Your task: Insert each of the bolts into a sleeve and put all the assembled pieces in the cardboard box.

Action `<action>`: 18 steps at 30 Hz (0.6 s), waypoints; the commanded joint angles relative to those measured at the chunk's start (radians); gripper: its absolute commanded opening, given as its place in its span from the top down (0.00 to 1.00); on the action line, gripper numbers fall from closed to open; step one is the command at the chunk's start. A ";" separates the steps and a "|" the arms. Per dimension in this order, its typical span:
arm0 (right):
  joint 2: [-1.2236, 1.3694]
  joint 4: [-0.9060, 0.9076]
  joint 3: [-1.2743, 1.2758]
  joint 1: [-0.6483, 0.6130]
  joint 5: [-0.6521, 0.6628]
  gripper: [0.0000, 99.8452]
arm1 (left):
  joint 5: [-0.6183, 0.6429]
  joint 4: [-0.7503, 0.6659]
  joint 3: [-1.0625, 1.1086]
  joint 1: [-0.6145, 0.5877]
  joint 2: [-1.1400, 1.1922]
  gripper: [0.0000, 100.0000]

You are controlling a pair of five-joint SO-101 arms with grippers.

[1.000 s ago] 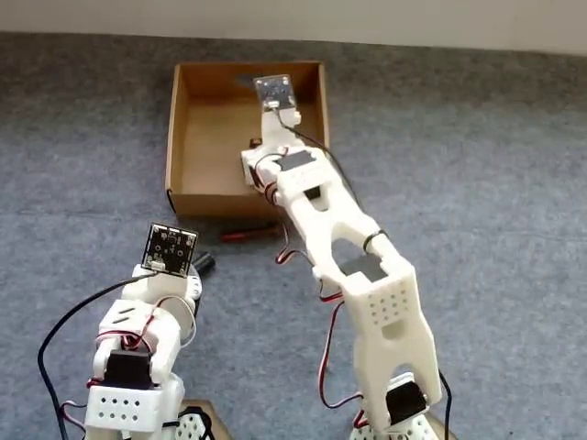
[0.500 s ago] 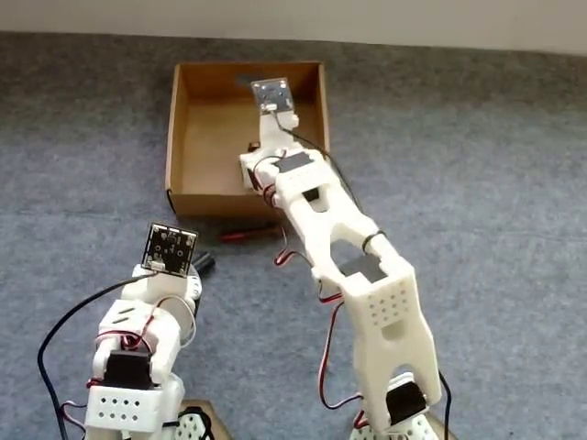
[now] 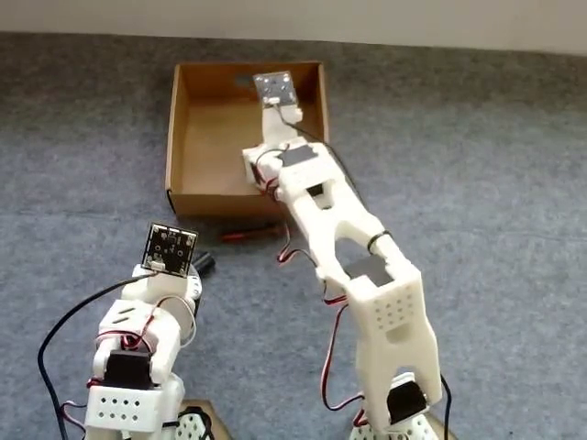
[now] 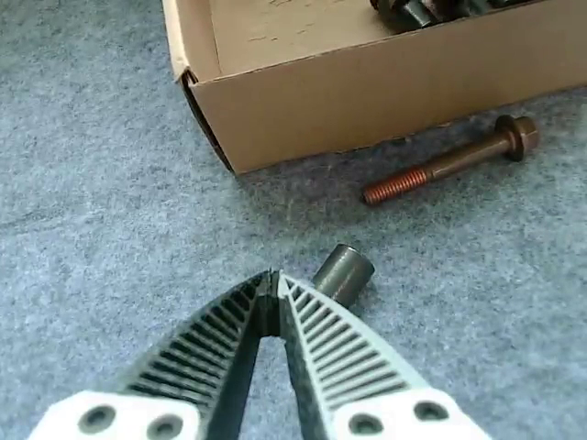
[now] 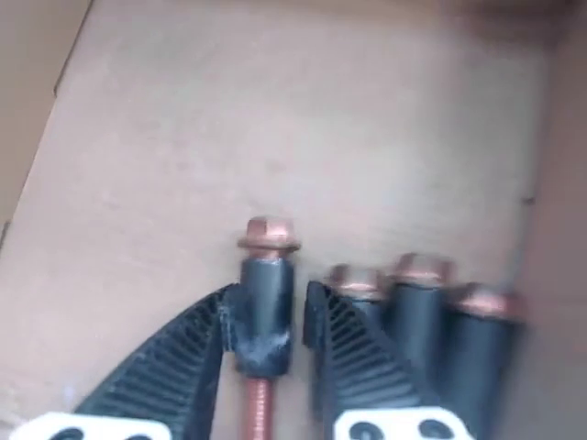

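1. Reaching into the cardboard box point(image 3: 171, 137) at 12 o'clock of the high view, the right arm holds its right gripper point(image 5: 268, 298) low over the box floor; the jaws stand either side of an assembled piece point(image 5: 268, 240), a copper bolt through a dark sleeve; one finger touches the sleeve, and a sliver of gap seems to show at the other, so the jaws look slightly parted rather than pinching.
2. Three more assembled pieces point(image 5: 422, 307) lie side by side just beside that one, near a box wall.
3. The left gripper point(image 4: 272, 282) sits at 8 o'clock of the high view, over the grey carpet point(image 3: 477, 165); its ribbed fingers are pressed together on nothing.
4. An empty sleeve point(image 4: 345, 272) lies on the carpet just beside those fingertips, its open end showing.
5. A loose bolt point(image 4: 449, 163) lies outside the box at 6 o'clock of it, between the near wall and the empty sleeve; it touches neither.
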 commanded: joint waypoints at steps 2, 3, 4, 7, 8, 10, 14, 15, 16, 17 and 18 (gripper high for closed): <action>-0.197 0.085 -0.028 0.048 0.000 0.89 | 0.000 -0.003 -0.005 0.013 -0.008 0.99; -0.223 0.104 -0.028 0.058 0.000 0.89 | 0.000 -0.003 -0.005 0.013 -0.008 0.99; -0.248 0.125 -0.028 0.065 0.000 0.89 | 0.000 -0.003 -0.005 0.013 -0.008 0.99; -0.309 0.208 -0.028 0.093 0.000 0.89 | 0.000 -0.003 -0.005 0.013 -0.008 0.99; -0.332 0.237 -0.028 0.099 -0.002 0.89 | 0.000 -0.003 -0.005 0.013 -0.008 0.99; -0.378 0.295 -0.027 0.102 0.000 0.89 | 0.000 -0.003 -0.005 0.013 -0.008 0.99; -0.444 0.400 -0.024 0.094 0.000 0.89 | 0.000 -0.003 -0.007 0.013 -0.008 0.99; -0.461 0.414 -0.008 0.091 0.002 0.89 | 0.000 -0.003 -0.007 0.013 -0.008 0.99; -0.481 0.424 0.019 0.088 0.002 0.89 | 0.000 -0.003 -0.007 0.013 -0.008 0.99; -0.509 0.426 0.054 0.085 0.002 0.89 | 0.000 -0.003 -0.007 0.013 -0.008 0.99; -0.541 0.421 0.107 0.084 0.002 0.89 | 0.000 -0.003 -0.007 0.013 -0.008 0.99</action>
